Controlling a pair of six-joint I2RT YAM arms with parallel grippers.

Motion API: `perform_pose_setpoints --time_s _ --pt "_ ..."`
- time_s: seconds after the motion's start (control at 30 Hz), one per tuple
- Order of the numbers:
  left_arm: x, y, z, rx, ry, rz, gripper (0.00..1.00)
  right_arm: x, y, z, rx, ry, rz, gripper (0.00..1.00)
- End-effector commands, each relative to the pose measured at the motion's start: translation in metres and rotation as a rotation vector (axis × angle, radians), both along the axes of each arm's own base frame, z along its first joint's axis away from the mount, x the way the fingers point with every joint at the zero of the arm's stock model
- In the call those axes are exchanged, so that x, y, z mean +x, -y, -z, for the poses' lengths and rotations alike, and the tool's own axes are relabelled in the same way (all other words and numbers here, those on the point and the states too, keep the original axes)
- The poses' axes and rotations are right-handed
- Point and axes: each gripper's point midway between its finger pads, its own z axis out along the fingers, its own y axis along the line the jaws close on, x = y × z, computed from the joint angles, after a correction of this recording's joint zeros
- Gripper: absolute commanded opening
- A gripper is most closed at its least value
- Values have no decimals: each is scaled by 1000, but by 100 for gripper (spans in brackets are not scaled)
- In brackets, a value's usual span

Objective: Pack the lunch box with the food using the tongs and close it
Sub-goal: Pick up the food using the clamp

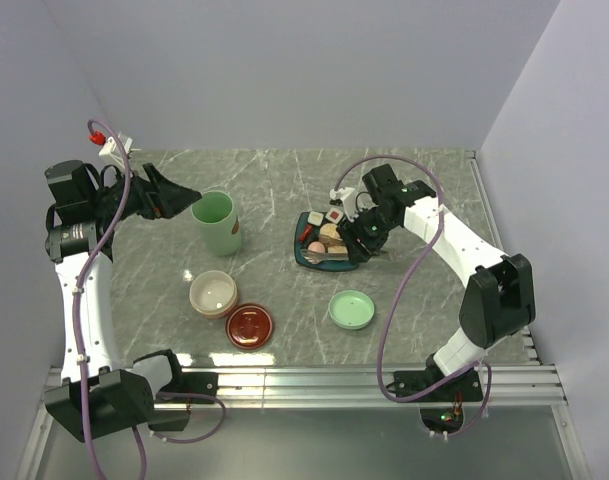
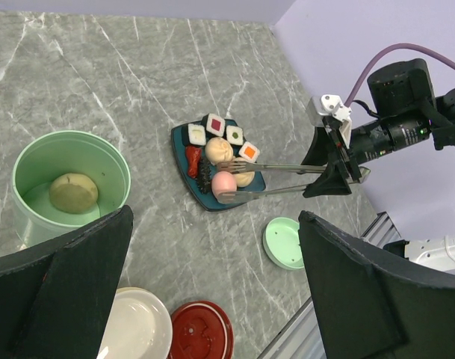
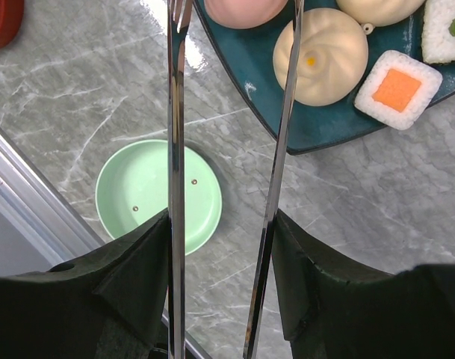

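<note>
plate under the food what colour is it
Dark teal; the plate shows best in the right wrist view.

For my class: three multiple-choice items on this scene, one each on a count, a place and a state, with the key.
1. How many food pieces lie in the mint-green pot? A none; B one; C three.
2. Where is the mint-green lid? A on the pot; B inside the pot; C on the table beside the teal plate.
3. The right gripper is: A shut on the tongs; B open, empty; C shut on the lid.
Key: B, one beige ball lies on the pot's floor; C, the lid lies flat on the marble by the plate; A, the tongs stick out from between its jaws.
</note>
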Motion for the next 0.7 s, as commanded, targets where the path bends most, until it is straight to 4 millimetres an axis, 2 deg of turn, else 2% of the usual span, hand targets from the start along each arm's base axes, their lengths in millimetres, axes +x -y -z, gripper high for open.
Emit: perform_pose_setpoints --time_s 0.0,0.3,0.67 --pt "-3 2 -7 12 38 20 99 -3 -3 -6 13 16 -27 59" --pt "0 2 -7 -5 33 20 99 -13 6 4 -4 4 -7 58" --pt "-1 2 -9 1 38 18 99 -6 7 2 34 -29 25 50"
